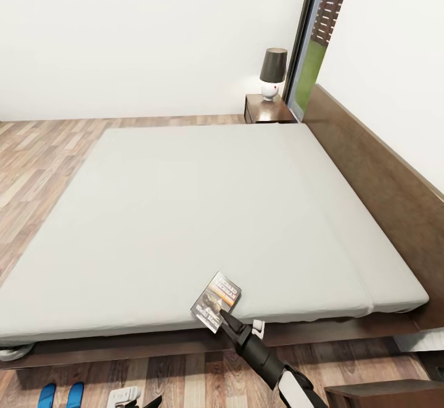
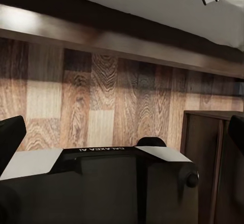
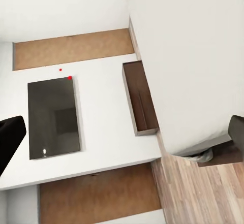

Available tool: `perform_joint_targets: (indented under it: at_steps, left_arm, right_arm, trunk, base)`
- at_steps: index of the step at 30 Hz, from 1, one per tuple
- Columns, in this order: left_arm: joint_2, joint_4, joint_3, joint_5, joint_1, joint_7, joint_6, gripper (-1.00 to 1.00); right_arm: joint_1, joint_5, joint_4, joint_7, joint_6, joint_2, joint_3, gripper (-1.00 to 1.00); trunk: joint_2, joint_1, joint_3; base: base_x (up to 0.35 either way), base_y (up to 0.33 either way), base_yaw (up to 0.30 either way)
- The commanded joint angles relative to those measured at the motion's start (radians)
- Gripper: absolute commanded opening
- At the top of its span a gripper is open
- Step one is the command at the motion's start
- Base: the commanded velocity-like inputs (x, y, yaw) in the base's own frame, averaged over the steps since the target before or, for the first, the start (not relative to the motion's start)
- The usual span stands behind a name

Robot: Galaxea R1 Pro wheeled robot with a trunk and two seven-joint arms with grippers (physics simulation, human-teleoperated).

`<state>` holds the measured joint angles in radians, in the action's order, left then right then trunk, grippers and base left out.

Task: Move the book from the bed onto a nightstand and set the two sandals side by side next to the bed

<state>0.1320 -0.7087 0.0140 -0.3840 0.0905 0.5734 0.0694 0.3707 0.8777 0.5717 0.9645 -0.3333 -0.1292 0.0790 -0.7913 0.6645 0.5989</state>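
1. Head view. Bed (image 1: 185, 210) across the centre of the frame. Book (image 1: 215, 302) at the lower centre on the mattress's near edge, corner overhanging. Right tool (image 1: 223, 317) overlaps the book's lower corner in this view; jaws are open with nothing between them. Nightstand (image 1: 266, 110) with lamp (image 1: 272, 73) at upper right. Sandals (image 1: 60, 394) side by side at lower left. Left tool (image 1: 143, 403) at the bottom edge, state cannot be told. Step judged: picking up the book; next, lift and carry to a nightstand.
2. Left wrist view. Plank floor (image 2: 101, 107); bed frame (image 2: 117, 36) along the top; dark cabinet (image 2: 208, 153) at lower right.
3. Right wrist view. Mattress (image 3: 193, 46) at right; white wall and a dark panel (image 3: 53, 117) at left.
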Motion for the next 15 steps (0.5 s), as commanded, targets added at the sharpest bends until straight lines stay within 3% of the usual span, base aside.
perform_joint_targets:
  at_steps: [1, 11, 15]
  left_arm:
    - [0.0, 0.0, 0.001, -0.009, 0.0, 0.005, 0.007, 1.0]
    - [-0.001, 0.0, 0.0, -0.008, 0.0, 0.005, 0.009, 1.0]
    - [-0.001, 0.0, 0.0, -0.007, 0.001, 0.005, 0.009, 1.0]
  right_arm:
    - [0.0, 0.011, 0.0, 0.0, -0.009, 0.0, 0.002, 1.0]
    - [0.001, 0.012, -0.006, 0.0, -0.009, 0.001, 0.002, 1.0]
    - [0.001, 0.012, -0.01, 0.0, -0.009, 0.001, 0.002, 1.0]
  trunk:
    - [-0.001, 0.0, 0.001]
    - [-0.001, 0.0, 0.001]
    - [-0.029, 0.015, 0.013]
  base:
    - [0.0, 0.0, 0.0]
    - [0.0, 0.0, 0.0]
    - [0.0, 0.0, 0.0]
